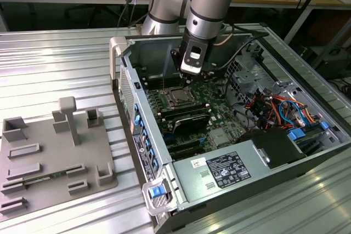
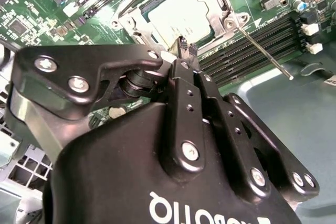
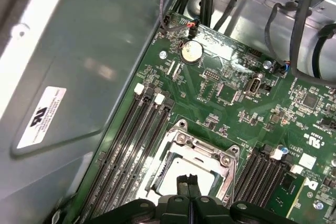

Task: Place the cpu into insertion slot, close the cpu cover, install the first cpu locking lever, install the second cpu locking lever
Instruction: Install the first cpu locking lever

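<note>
Inside the open computer case (image 1: 164,53), the cpu (image 2: 184,17) is already sitting on the green board under the lowered cpu cover (image 2: 218,1), one locking lever (image 2: 262,51) is apparently standing unlatched, and the hand (image 2: 185,45), fingers pressed together on nothing, is hovering at the cover's edge.

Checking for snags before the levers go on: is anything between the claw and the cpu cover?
Nothing visible. The claw, fingers together, hangs right over the cpu cover, which lies down around the cpu; one thin lever sticks out beside it.
</note>
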